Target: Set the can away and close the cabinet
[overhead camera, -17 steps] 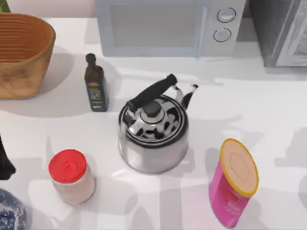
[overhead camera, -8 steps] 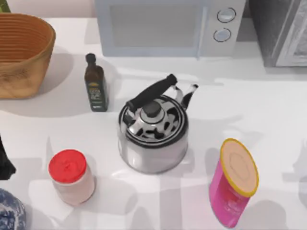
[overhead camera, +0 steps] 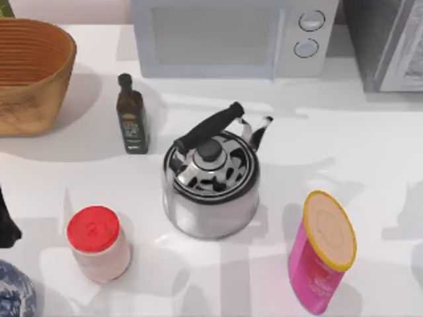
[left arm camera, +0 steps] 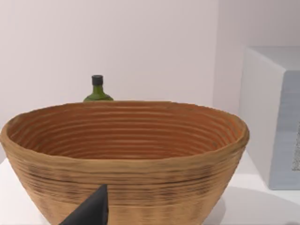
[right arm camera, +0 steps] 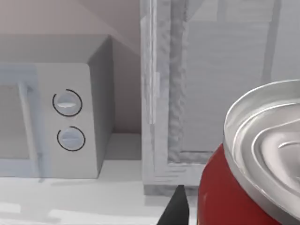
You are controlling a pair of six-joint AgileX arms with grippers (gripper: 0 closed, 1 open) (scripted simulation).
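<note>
can (right arm camera: 243, 187), red cylinder, ribbed silver top, beside right tool; grip unclear; grey textured cabinet (right arm camera: 211, 89) behind.

Red can (right arm camera: 220, 197) with silver top; chrome kettle (overhead camera: 210, 191), black handle; pink canister (overhead camera: 317, 271), tan yellow-rimmed lid; pale jar (overhead camera: 100, 252), red lid; tan woven basket (overhead camera: 33, 72); dark green bottle (overhead camera: 132, 119); white microwave (overhead camera: 225, 36)

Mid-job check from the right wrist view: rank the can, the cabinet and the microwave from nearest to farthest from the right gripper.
1. The can: right up against the camera, its silver top and red side in the foreground.
2. The cabinet: directly behind the can, standing on the table.
3. The microwave: beside the cabinet and set farther back, its two knobs facing the camera.
</note>
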